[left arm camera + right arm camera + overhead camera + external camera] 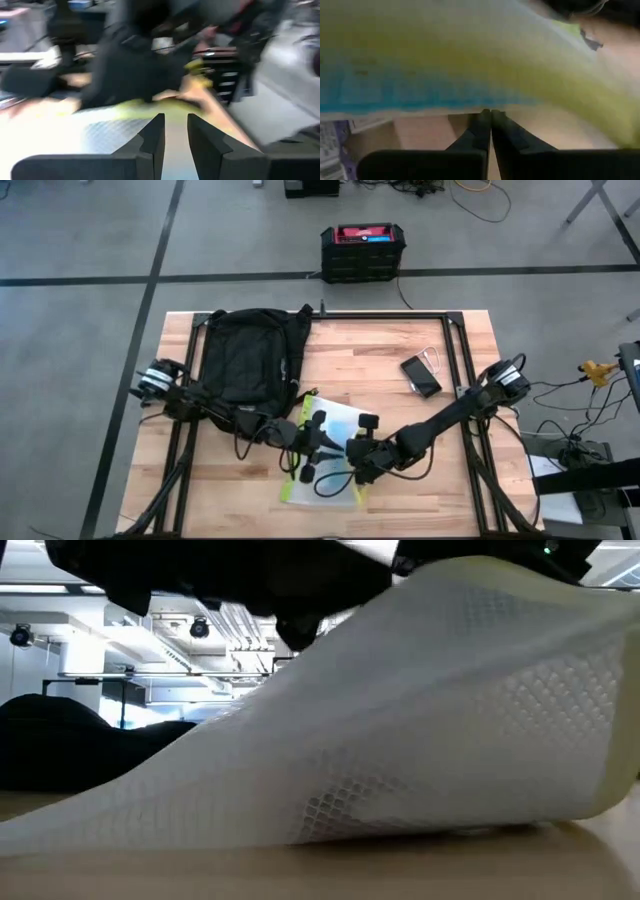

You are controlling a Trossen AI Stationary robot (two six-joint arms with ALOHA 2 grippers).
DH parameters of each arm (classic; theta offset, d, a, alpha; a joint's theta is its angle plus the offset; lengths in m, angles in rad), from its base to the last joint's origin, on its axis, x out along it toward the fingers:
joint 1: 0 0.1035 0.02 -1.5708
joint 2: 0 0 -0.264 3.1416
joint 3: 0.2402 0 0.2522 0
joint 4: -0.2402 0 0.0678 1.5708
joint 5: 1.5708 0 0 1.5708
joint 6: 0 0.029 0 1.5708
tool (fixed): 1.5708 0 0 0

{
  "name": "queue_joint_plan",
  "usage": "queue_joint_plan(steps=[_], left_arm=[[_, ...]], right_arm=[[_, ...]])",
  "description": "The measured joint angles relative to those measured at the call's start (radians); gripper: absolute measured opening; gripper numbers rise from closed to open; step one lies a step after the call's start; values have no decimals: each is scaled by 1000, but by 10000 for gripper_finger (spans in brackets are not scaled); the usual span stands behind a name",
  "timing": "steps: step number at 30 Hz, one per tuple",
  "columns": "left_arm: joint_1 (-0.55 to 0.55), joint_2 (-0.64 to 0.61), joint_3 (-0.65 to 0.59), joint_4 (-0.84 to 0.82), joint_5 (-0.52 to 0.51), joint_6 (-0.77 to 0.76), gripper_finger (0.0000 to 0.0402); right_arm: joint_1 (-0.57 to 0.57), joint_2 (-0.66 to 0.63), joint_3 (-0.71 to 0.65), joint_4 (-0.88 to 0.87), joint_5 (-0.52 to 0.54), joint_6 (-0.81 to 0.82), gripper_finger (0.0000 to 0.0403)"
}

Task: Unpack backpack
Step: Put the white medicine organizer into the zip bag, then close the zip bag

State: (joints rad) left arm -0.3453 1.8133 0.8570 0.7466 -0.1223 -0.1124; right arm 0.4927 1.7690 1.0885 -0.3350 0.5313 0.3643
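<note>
**On the table: pouch out, backpack behind**

Across the wooden table (400, 370) the backpack (245, 360) lay flat at the far left, its opening toward the near edge, straps trailing near the left arm. Just in front of it, near the table's middle, lay a translucent mesh pouch (325, 450) with yellow-green trim; both arms had converged on it. In the low view the pouch (420, 720) filled the frame, one edge lifted off the wood.

The right gripper (360, 465) sat at the middle of the pouch's right side. Its wrist view showed the fingers (480, 127) pressed together right at the pouch's edge, so it seemed pinched on that edge, though the blur left this uncertain. The left gripper (308, 442) hovered over the pouch's left side, its fingers (152, 137) a narrow gap apart with nothing between them.

To finish this step well, the pouch probably wanted carrying clear of the backpack's mouth and laying flat, with one arm yielding so the two did not collide.

A black phone (420, 375) with a thin wire loop beside it lay toward the right, well apart. A black-and-red box (362, 252) stood on the floor beyond the table.
</note>
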Motion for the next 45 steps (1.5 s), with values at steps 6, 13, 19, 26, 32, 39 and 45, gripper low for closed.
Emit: queue_joint_plan(steps=[6, 13, 19, 26, 32, 39, 45], left_arm=[[19, 0, 0, -38, -27, -5, 64], [21, 0, 0, -57, -27, -5, 64], [36, 93, 10, 17, -25, -15, 64], [40, 221, 93, -6, -26, -30, 64], [40, 230, 122, -113, -30, -84, 64], [39, 210, 121, -198, -30, -114, 64], [36, 210, 120, -203, -29, -123, 64]], right_arm=[[5, -25, 0, -150, -47, 73, 0], [100, -42, -2, -274, -5, 236, 0], [165, -60, -3, -287, 42, 344, 0], [210, -159, -3, -381, 120, 433, 0], [212, -251, -6, -452, 173, 479, 0], [189, -260, -52, -496, 195, 522, 0], [155, -262, -147, -497, 145, 460, 2]])
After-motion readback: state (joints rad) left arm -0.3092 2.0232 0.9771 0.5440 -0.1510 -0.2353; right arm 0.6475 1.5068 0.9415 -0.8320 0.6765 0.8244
